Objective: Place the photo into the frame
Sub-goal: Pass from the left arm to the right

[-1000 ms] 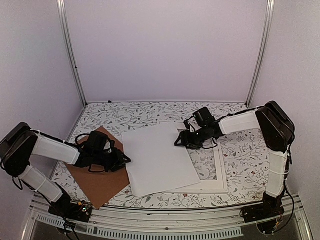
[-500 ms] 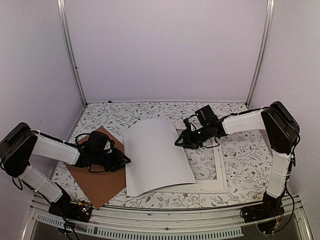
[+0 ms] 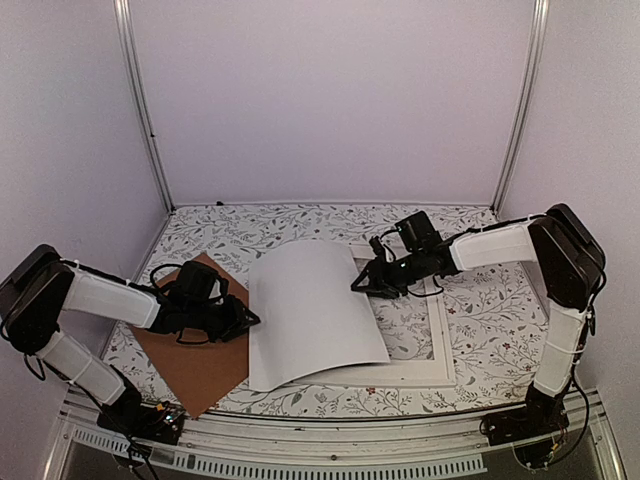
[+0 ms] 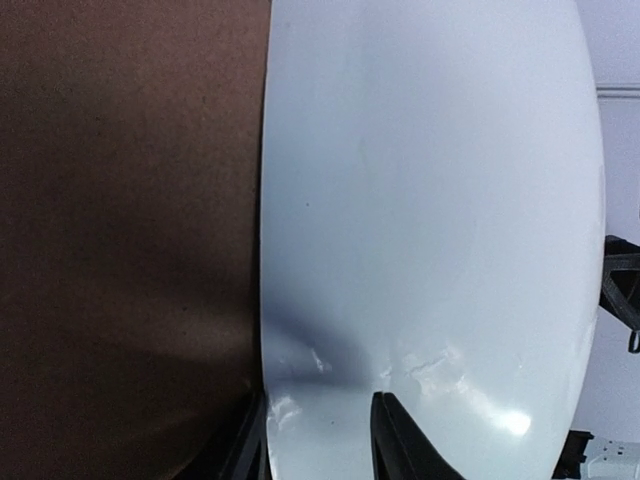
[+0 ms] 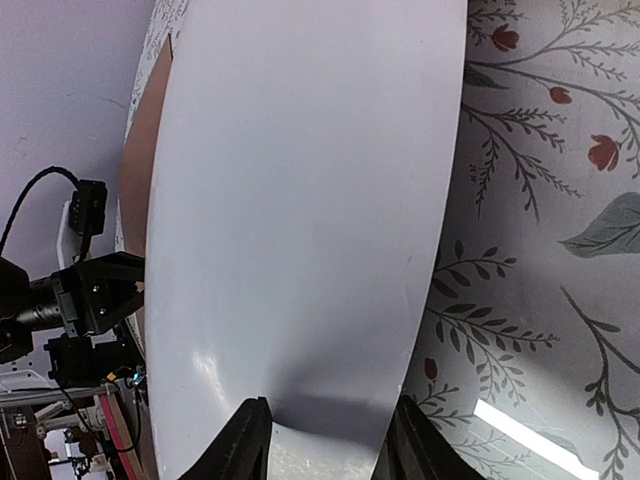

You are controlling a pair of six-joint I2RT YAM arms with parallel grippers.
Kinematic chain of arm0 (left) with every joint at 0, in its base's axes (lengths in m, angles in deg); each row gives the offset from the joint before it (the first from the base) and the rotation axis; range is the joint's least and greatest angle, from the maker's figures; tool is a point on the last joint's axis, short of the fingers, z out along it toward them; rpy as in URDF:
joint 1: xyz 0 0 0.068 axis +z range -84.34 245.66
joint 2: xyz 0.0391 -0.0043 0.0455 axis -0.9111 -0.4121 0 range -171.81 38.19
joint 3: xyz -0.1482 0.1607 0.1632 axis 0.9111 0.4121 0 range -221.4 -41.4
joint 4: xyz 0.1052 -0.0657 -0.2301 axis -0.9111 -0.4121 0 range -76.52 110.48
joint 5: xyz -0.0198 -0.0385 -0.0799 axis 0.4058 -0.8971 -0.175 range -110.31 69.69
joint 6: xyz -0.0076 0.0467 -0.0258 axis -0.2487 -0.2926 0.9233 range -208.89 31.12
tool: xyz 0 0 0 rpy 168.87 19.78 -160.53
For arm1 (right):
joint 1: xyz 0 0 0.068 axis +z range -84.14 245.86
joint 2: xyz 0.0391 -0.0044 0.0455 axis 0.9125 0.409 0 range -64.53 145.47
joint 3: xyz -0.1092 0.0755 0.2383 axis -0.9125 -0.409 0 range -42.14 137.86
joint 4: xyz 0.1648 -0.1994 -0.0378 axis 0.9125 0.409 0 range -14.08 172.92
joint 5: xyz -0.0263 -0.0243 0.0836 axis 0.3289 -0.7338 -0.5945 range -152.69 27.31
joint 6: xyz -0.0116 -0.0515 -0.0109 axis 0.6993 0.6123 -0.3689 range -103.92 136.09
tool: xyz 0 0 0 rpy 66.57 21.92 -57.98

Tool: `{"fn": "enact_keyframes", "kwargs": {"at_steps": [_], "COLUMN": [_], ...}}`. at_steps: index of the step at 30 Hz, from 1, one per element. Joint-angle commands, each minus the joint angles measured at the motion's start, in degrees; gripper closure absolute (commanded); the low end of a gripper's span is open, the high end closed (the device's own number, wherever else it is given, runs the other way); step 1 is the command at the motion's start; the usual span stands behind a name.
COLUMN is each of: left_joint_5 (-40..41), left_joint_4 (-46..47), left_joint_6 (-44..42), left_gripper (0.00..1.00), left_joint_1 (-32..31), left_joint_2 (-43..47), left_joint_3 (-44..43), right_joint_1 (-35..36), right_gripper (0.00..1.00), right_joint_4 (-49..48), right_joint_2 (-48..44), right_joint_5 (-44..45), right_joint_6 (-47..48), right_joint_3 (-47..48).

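Two claws share one sheet: the left gripper (image 3: 238, 320) is clamped on the left edge of the photo (image 3: 312, 310), and the right gripper (image 3: 362, 284) is clamped on its right edge. We see only the photo's plain white back. It bows upward at the middle of the picture, above the table (image 3: 480, 320). In the left wrist view the fingers (image 4: 395, 440) pinch the edge at lower centre, and the paper dimples there. In the right wrist view the fingers (image 5: 247, 440) bracket the edge at the bottom. The frame (image 3: 420, 373) lies flat at lower right, its left part under the photo, its right and lower rails showing. A brown backing board (image 3: 195, 365) sits at lower left under the left arm, one corner near the table's front edge. The photo's left edge hangs over the board; we cannot tell if they touch. Open floral tabletop runs along the back and right of the frame. Walls (image 3: 330, 100) close in at left, back and right.
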Motion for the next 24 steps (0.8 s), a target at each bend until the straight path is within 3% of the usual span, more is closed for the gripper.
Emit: {"fn": "enact_keyframes", "kwargs": {"at_steps": [1, 12, 24], "left_joint_5": [3.5, -1.5, 2.1], "left_joint_4": [-4.2, 2.3, -0.7], "left_joint_6": [-1.1, -1.5, -2.2], "left_gripper": [0.62, 0.61, 0.61], "left_joint_1": [-0.2, 0.3, 0.3], "left_joint_2": [-0.4, 0.2, 0.3], "left_joint_3": [0.5, 2.0, 2.1], "right_joint_1": [-0.9, -1.4, -2.3], "right_gripper": [0.56, 0.56, 0.57], "right_joint_4": [-2.1, -2.9, -5.3], "right_joint_2": [-3.1, -3.3, -4.0], "right_joint_5": [-1.7, -2.4, -4.1], "right_joint_6": [-1.0, -1.8, -4.4], "right_joint_3": [-0.8, -1.7, -2.8]}}
